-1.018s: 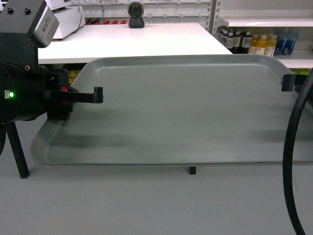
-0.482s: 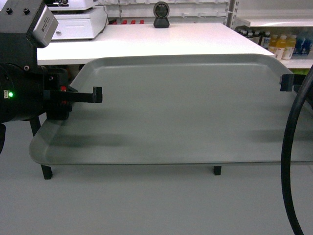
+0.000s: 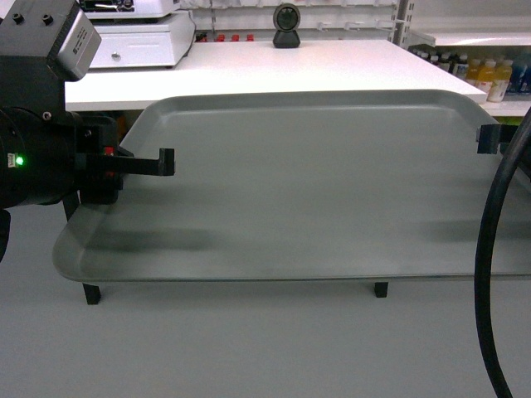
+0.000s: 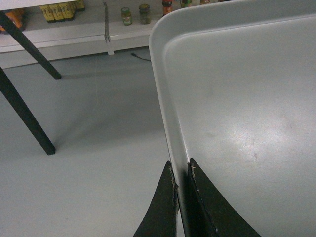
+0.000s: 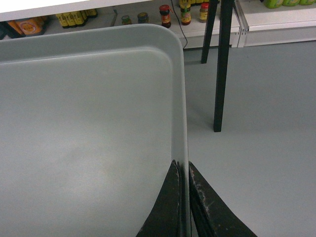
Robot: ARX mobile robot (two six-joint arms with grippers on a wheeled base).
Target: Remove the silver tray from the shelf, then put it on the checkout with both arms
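Note:
The silver tray (image 3: 315, 191) hangs level in the air in front of the white checkout (image 3: 315, 62), with grey floor below it. At the tray's left rim, my left gripper (image 3: 166, 162) is shut; the left wrist view shows the gripper (image 4: 181, 170) pinching the rim of the tray (image 4: 237, 98), one finger on each side. My right gripper (image 3: 488, 139) holds the right rim; in the right wrist view it (image 5: 181, 168) is shut on the edge of the tray (image 5: 89, 123). The tray's inside is bare.
A cash register (image 3: 137, 37) and a black scanner (image 3: 286, 25) stand on the checkout. Its black legs (image 3: 91, 293) show under the tray. White shelf boards with bottles (image 3: 481, 79) are at the far right. A black cable (image 3: 489, 274) crosses the right foreground. A table leg (image 5: 222, 64) stands close by.
The background has slid to the right in the head view: scanner, register and checkout moved right, and the table legs did too. The tray and both grippers keep their places in the frame.

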